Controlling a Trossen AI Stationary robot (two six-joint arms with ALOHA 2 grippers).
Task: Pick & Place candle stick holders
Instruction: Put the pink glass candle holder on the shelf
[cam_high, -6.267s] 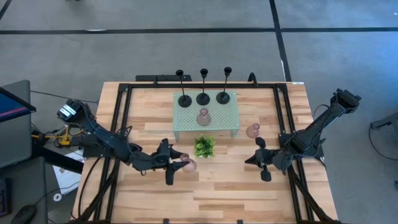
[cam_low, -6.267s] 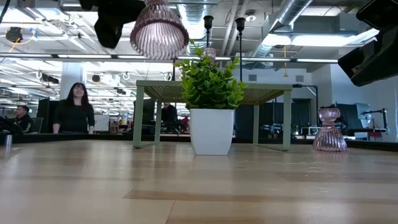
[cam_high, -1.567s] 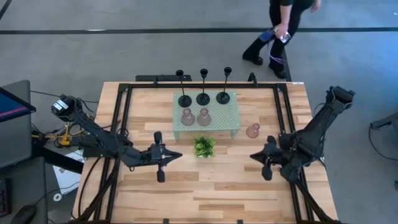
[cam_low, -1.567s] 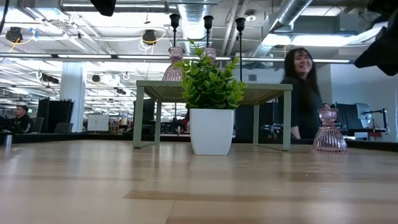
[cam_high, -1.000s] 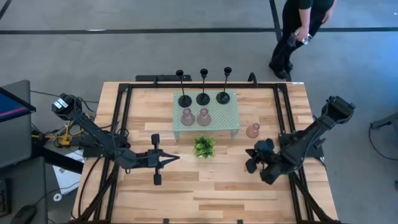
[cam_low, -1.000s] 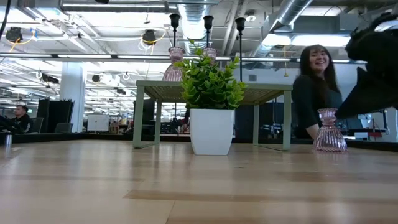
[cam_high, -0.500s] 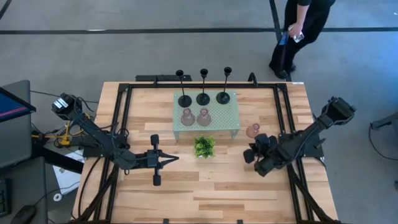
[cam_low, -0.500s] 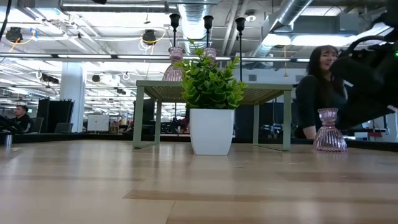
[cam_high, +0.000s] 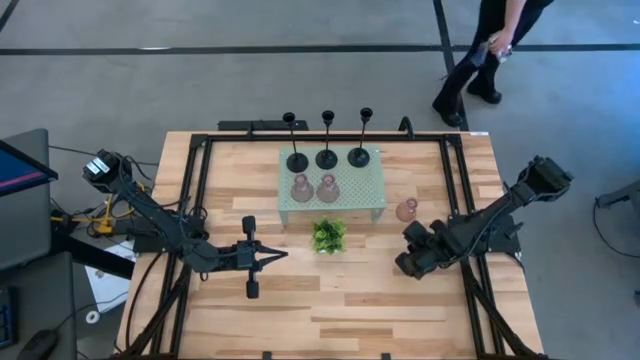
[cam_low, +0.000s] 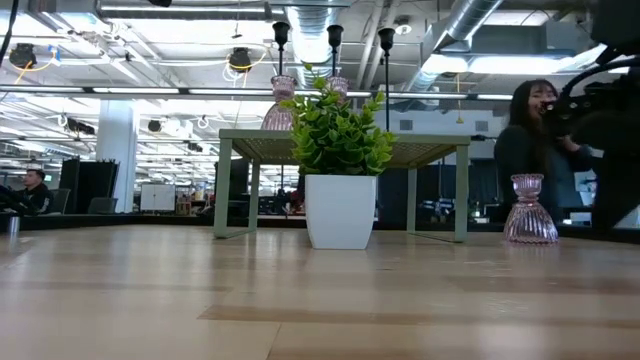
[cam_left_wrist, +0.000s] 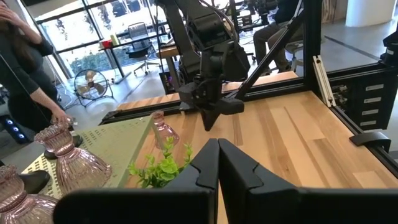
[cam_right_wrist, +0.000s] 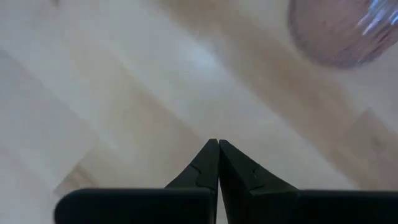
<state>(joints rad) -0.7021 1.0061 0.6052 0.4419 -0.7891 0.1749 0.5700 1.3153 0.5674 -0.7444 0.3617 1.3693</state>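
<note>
Three black candle stick holders (cam_high: 327, 157) stand by their round bases along the far side of the mint-green stand (cam_high: 365, 192). Two pinkish glass holders (cam_high: 315, 188) stand in front of them on the stand and also show in the left wrist view (cam_left_wrist: 62, 151). A third pinkish glass holder (cam_high: 406, 210) stands on the table right of the stand, also in the low view (cam_low: 527, 210) and blurred in the right wrist view (cam_right_wrist: 339, 31). My right gripper (cam_high: 408, 250) is shut and empty, pointing down at the table just near of that holder. My left gripper (cam_high: 282, 254) is shut and empty, left of the plant.
A small green plant in a white pot (cam_high: 328, 236) stands on the table in front of the stand. A black frame (cam_high: 195, 200) runs around the table's left, far and right sides. A person (cam_high: 495, 40) walks on the floor beyond the far edge.
My right gripper has come down toward the table and tipped to point downward, close to the pinkish glass holder on the table. The person beyond the far edge has walked on.
</note>
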